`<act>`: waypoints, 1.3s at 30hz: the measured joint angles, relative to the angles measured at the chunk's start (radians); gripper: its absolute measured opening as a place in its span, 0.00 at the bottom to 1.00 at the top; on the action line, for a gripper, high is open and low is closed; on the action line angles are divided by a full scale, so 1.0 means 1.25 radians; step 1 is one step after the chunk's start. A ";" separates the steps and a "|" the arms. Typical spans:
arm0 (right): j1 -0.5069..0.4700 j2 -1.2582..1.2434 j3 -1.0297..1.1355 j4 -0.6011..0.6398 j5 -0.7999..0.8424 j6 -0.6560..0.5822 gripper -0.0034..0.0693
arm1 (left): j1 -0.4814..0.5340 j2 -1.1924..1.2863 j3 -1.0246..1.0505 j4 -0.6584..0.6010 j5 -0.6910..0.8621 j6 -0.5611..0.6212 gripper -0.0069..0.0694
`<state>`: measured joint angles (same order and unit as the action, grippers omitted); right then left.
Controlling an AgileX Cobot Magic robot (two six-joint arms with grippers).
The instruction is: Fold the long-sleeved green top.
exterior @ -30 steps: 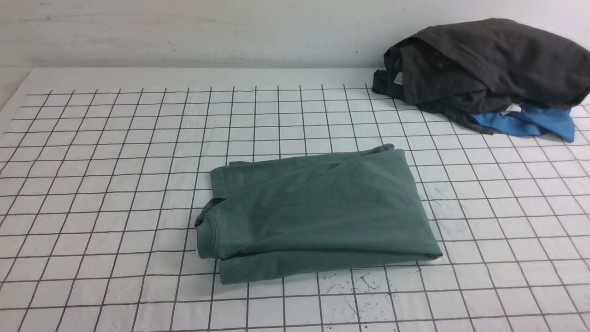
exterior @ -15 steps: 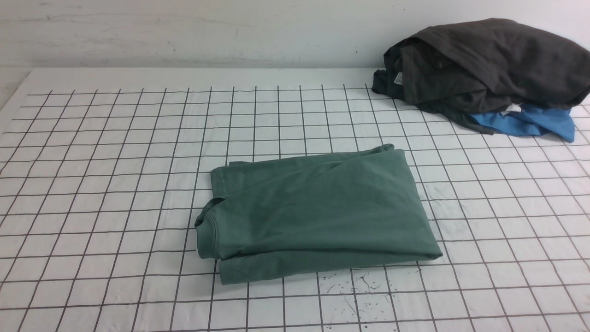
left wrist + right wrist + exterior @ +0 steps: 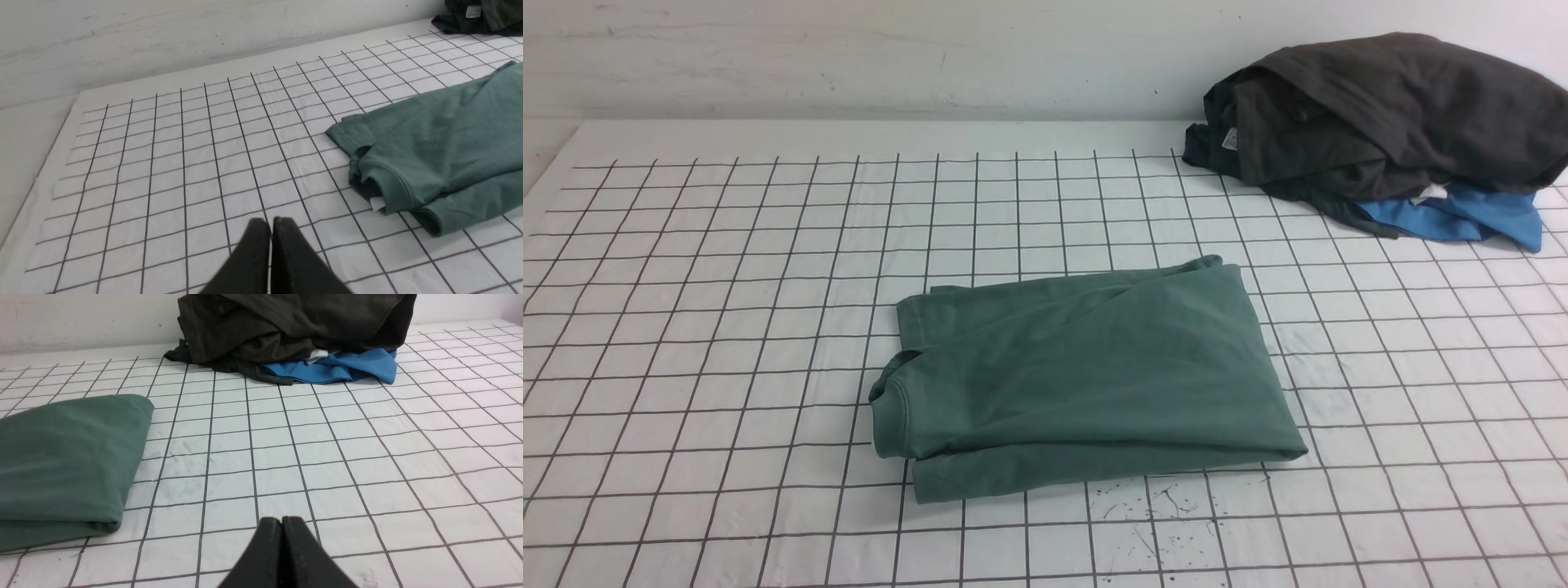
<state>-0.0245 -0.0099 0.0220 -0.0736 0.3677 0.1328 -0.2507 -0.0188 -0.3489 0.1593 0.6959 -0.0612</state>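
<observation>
The green long-sleeved top [image 3: 1086,376] lies folded into a compact rectangle near the middle front of the gridded table, its ribbed neck toward the left. It also shows in the left wrist view [image 3: 441,147], with its white neck label [image 3: 378,203] peeking out, and in the right wrist view [image 3: 65,465]. Neither arm shows in the front view. My left gripper [image 3: 270,223] is shut and empty, above the table to the left of the top. My right gripper [image 3: 282,520] is shut and empty, above the table to the right of it.
A pile of dark grey garments [image 3: 1380,114] over a bright blue one [image 3: 1462,216] sits at the back right, also in the right wrist view [image 3: 286,326]. The white gridded cloth [image 3: 727,286] covers the table; a wall [image 3: 849,57] stands behind.
</observation>
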 joint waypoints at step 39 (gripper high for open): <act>0.000 0.000 0.000 0.000 0.000 0.000 0.03 | 0.215 0.001 0.300 -0.127 -0.281 0.077 0.08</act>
<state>-0.0245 -0.0099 0.0220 -0.0736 0.3677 0.1328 0.0180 -0.0172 0.0266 0.0000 0.3451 0.0354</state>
